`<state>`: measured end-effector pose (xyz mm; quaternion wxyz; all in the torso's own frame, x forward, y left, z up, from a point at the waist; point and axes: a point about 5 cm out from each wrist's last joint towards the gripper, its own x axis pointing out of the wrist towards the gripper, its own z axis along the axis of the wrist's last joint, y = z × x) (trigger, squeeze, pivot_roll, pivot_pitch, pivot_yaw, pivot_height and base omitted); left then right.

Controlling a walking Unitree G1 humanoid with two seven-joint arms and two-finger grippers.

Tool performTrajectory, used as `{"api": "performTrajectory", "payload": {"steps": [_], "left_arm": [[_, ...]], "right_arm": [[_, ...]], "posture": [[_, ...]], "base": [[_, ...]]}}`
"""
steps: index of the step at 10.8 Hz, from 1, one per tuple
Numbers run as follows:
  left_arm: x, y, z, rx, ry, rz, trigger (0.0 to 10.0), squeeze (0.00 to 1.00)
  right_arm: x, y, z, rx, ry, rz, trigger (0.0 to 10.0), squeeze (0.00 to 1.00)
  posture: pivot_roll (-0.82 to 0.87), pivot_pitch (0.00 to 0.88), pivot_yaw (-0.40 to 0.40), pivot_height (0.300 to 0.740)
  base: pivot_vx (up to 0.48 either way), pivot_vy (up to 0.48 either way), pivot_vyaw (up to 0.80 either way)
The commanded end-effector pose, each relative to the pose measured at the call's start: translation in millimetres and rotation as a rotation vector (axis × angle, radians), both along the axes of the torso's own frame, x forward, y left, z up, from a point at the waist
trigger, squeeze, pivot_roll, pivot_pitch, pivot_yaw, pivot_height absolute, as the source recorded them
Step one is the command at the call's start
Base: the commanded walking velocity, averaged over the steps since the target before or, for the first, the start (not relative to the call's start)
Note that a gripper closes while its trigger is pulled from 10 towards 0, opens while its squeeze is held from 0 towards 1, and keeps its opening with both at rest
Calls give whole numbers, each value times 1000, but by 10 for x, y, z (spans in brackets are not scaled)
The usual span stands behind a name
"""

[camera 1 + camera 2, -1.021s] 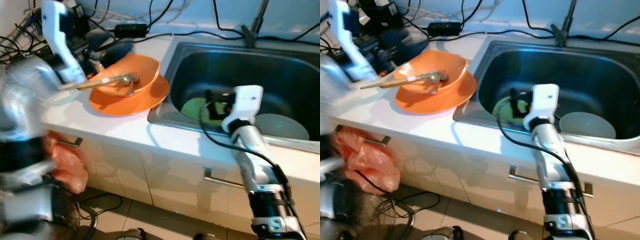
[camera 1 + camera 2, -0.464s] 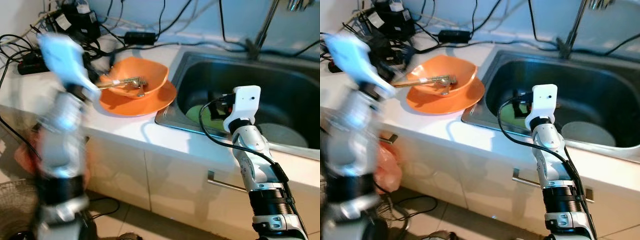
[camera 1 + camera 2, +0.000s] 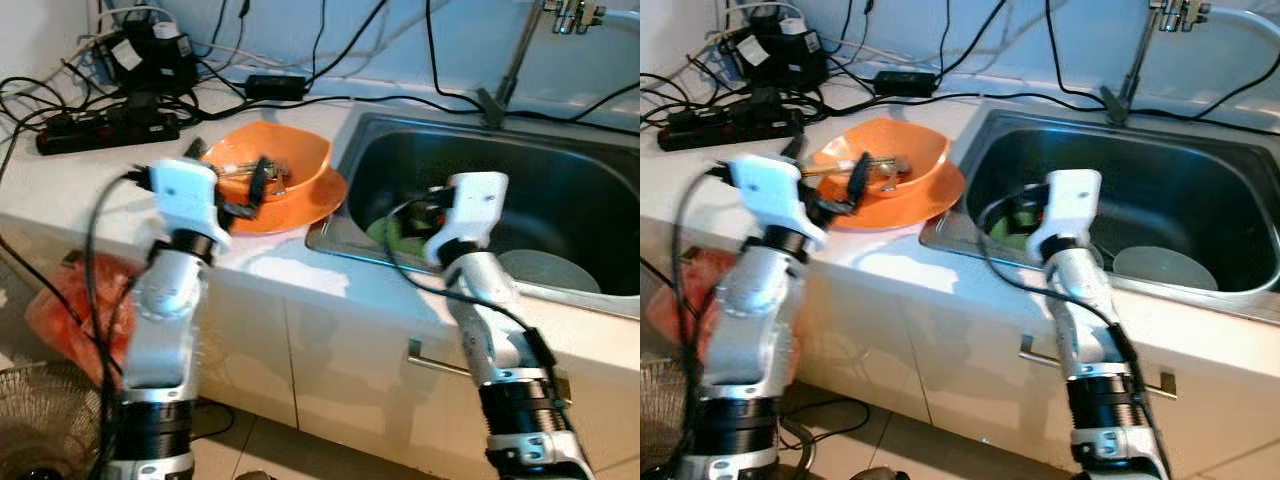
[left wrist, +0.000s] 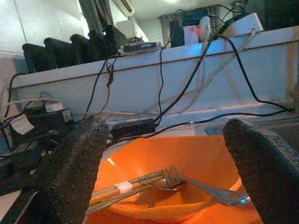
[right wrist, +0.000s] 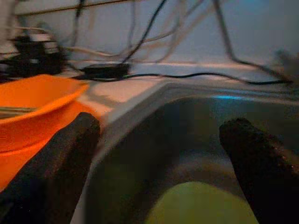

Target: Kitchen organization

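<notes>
Left gripper (image 4: 163, 186): fingers spread apart, holding nothing, level with the orange bowl (image 3: 275, 165) at its 8 o'clock. The bowl sits on an orange plate (image 3: 318, 198) and holds forks (image 4: 170, 178). Right gripper (image 5: 156, 163): fingers apart, over the sink (image 3: 590, 190), near a green plate (image 5: 205, 205). Grey dish (image 3: 548, 268) at sink's 5 o'clock.

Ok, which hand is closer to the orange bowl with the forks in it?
Left. The left hand is open at the orange bowl's near rim; the right hand is open over the steel sink, beside it.
</notes>
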<state>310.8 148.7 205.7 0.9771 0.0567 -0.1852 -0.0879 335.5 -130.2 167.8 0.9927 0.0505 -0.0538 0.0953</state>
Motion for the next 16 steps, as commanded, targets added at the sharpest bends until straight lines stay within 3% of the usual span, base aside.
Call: {"api": "performTrajectory", "payload": {"steps": [1, 4, 6, 10, 13, 16], "left_arm": [[44, -33, 41, 0, -22, 7, 10000, 0], [125, -172, -14, 54, -20, -100, 10000, 0], [245, -121, 58, 63, -19, -115, 10000, 0], [268, -200, 161, 96, -62, -178, 10000, 0], [160, -318, -10, 112, -32, -232, 10000, 0], [151, -232, -204, 101, 17, -133, 10000, 0]], "right_arm": [[-15, -22, 23, 19, 0, 2, 10000, 0], [-40, 72, 62, -76, -30, 12, 10000, 0], [-70, 179, 149, -47, -76, 30, 10000, 0], [-108, 38, 77, 10, -3, 36, 10000, 0], [-96, 106, 100, -18, -6, 48, 10000, 0], [-106, 148, 98, -54, -12, 75, 10000, 0]], "posture": [[70, 0, 43, 740], [61, 5, 49, 740], [58, 21, 63, 740], [44, 52, 76, 740], [53, 52, 74, 740], [45, 51, 70, 740]], "base": [[0, 0, 0], [0, 0, 0], [0, 0, 0], [0, 0, 0], [0, 0, 0], [0, 0, 0]]}}
